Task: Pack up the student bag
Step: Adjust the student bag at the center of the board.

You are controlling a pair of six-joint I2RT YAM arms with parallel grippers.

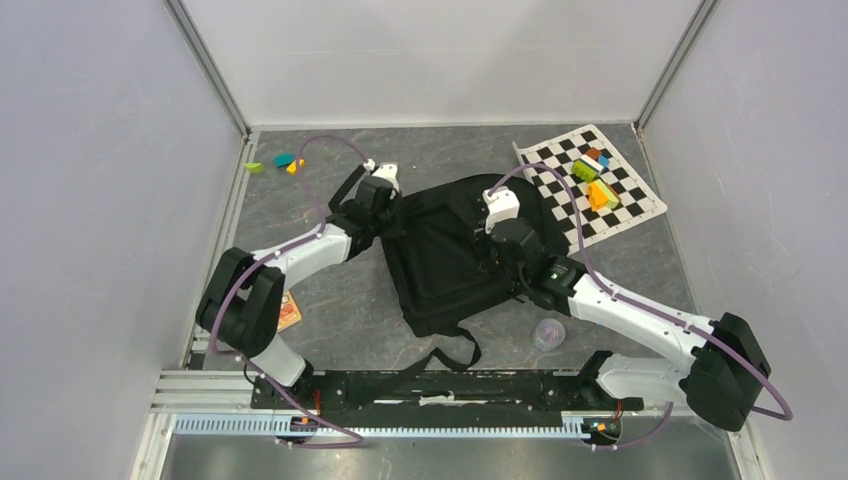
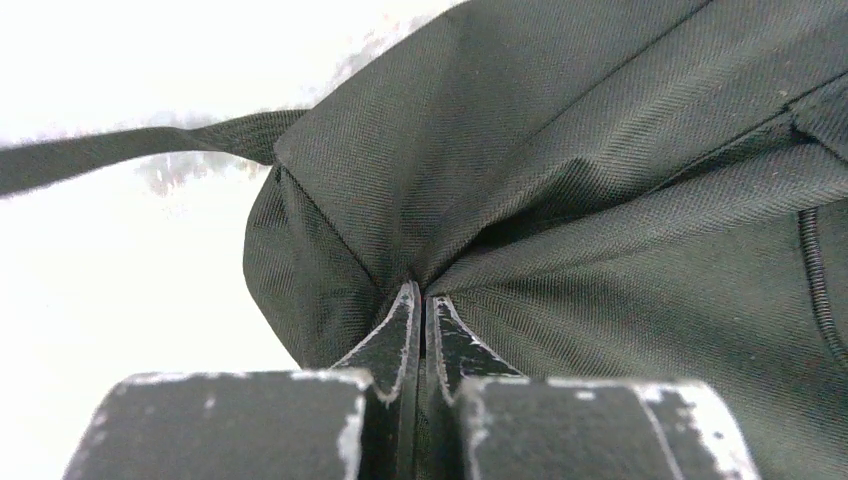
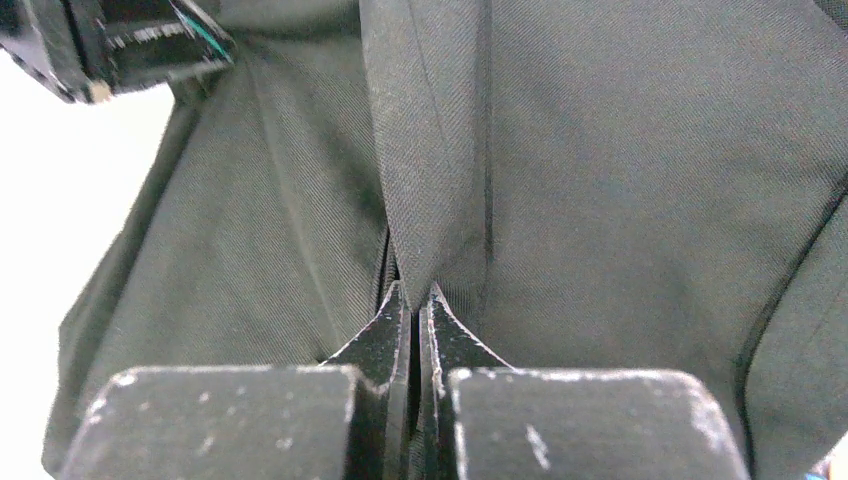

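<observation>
Left wrist view: the left claw (image 2: 422, 298) is pressed together on the bag (image 2: 600, 200), its two tips almost meeting with a pinch of black cloth caught between them. Creases in the weave run in toward the tips from both sides. The pinch sits at a rounded corner of the bag, where a strap (image 2: 120, 150) leads off to the left over the bright, washed-out table (image 2: 100, 300).

Right wrist view: the right claw (image 3: 415, 298) is closed just as tightly, tips nearly touching. It nips the near end of a raised fold of bag cloth that runs up and away from it. A thin dark slit shows just left of the tips; what it is I cannot tell.

Top view: the bag lies in the middle of the table, between the two arms, with a strap trailing toward the near edge. The left claw is at the bag's far left corner and the right claw over its middle. Right of the bag and further back lies a checkered mat (image 1: 640, 205) with coloured blocks (image 1: 595, 180) on it. A small clear tub (image 1: 548, 333) stands near the bag's near right corner.
</observation>
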